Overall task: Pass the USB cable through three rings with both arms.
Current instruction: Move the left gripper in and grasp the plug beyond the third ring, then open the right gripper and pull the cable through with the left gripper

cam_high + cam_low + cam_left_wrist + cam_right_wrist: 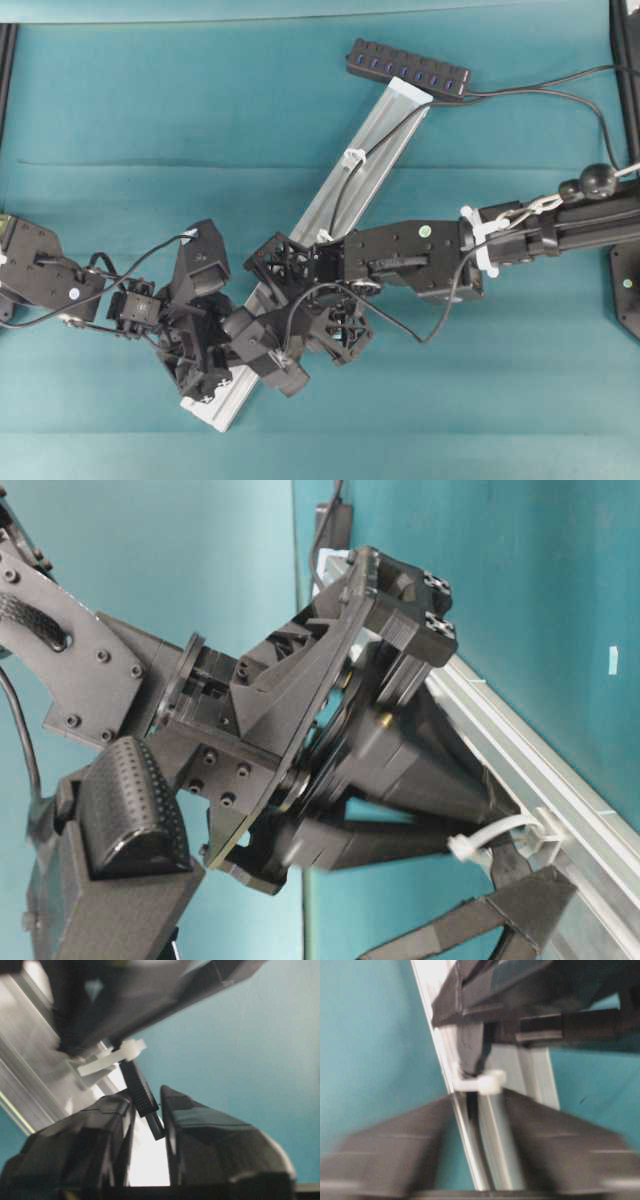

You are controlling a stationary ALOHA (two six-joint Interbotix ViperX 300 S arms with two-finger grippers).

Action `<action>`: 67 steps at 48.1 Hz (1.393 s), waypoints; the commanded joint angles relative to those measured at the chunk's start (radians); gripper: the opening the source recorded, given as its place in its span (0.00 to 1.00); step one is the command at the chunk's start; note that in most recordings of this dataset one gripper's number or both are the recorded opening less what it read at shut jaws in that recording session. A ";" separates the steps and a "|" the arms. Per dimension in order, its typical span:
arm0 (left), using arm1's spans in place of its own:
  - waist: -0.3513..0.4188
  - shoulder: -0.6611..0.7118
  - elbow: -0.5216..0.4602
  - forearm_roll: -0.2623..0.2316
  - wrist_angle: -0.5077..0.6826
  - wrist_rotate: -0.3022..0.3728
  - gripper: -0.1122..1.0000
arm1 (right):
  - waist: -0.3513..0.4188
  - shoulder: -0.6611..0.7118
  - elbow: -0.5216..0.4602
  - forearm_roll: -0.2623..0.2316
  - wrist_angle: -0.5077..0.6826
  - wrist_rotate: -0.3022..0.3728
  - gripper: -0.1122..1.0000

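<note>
Teal counter (100, 110): my left gripper (150, 1110) pinches the USB cable's plug (142, 1095) just past a ring (112, 1057) on the rail (385, 130), right gripper (480, 1110) spread apart; a weak pinch might drop it.

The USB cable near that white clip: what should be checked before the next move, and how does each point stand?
1. Left tool shut on the USB cable: ok.
2. Right tool open: ok; its fingers flank the rail.
3. Cable through upper ring: ok.
4. Plug fully through lower ring: cannot tell, view blurred.
5. Hub lying on the table: ok.
</note>
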 commanded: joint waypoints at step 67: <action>-0.043 -0.365 0.140 0.002 0.156 -0.146 0.18 | -0.121 -0.202 0.097 -0.005 0.012 0.296 0.83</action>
